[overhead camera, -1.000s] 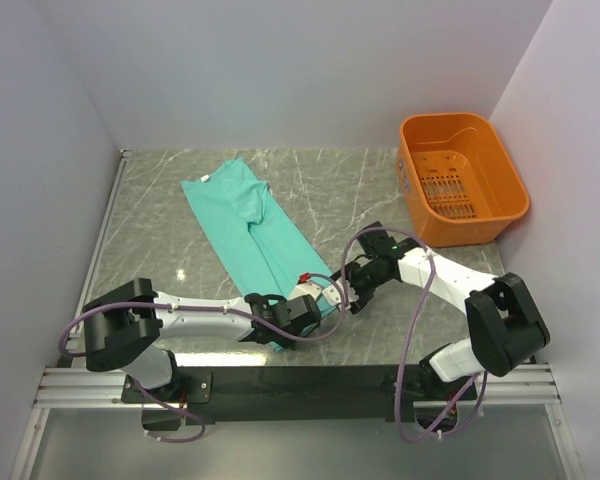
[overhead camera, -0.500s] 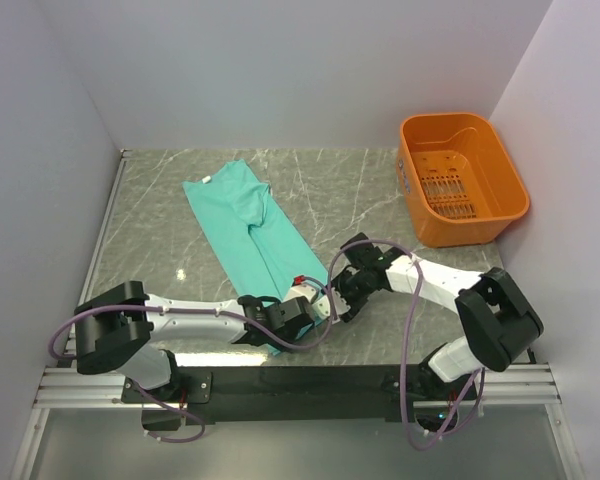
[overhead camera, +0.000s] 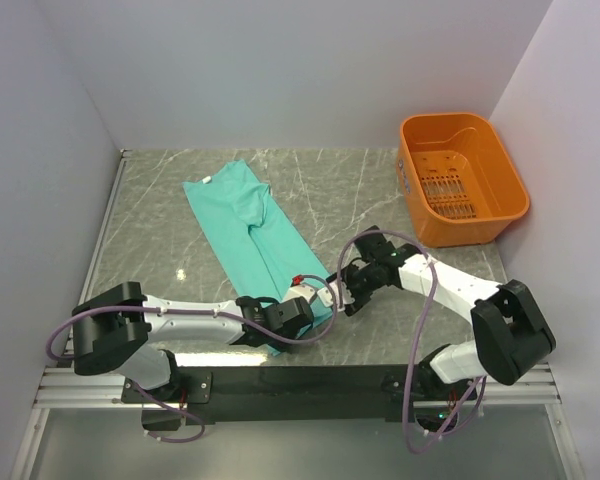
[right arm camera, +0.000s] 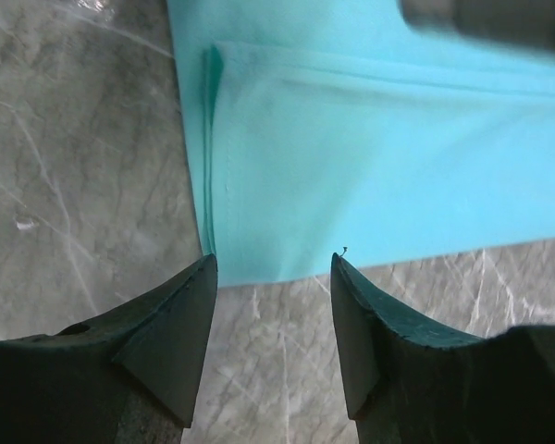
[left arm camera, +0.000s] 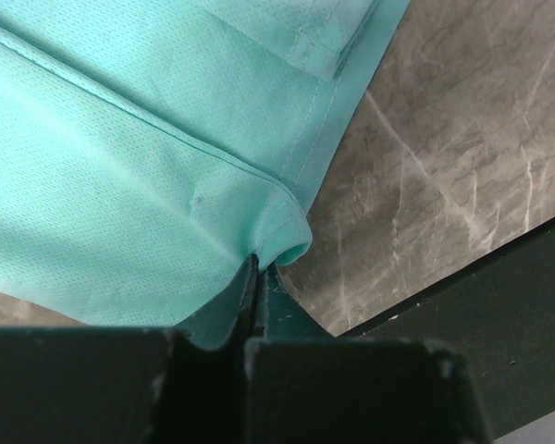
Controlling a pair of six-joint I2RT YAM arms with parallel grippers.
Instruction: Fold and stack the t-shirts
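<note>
A teal t-shirt (overhead camera: 248, 222) lies folded into a long narrow strip, running from the back left toward the near middle of the table. My left gripper (overhead camera: 298, 312) is at its near end, shut on the hem corner of the t-shirt (left arm camera: 166, 185); the cloth puckers at the closed fingertips. My right gripper (overhead camera: 342, 297) is open just right of that same near end. In the right wrist view the t-shirt's (right arm camera: 370, 166) folded edge lies just beyond the spread fingertips (right arm camera: 196, 287), with bare table between them.
An orange plastic basket (overhead camera: 463, 178) stands at the back right. The marble table (overhead camera: 350, 190) is walled at the left, back and right. A black rail (overhead camera: 310, 378) runs along the near edge, close to my left gripper.
My right gripper moved left toward the shirt's near end, then drew back slightly right. My left gripper stayed at the hem corner.
</note>
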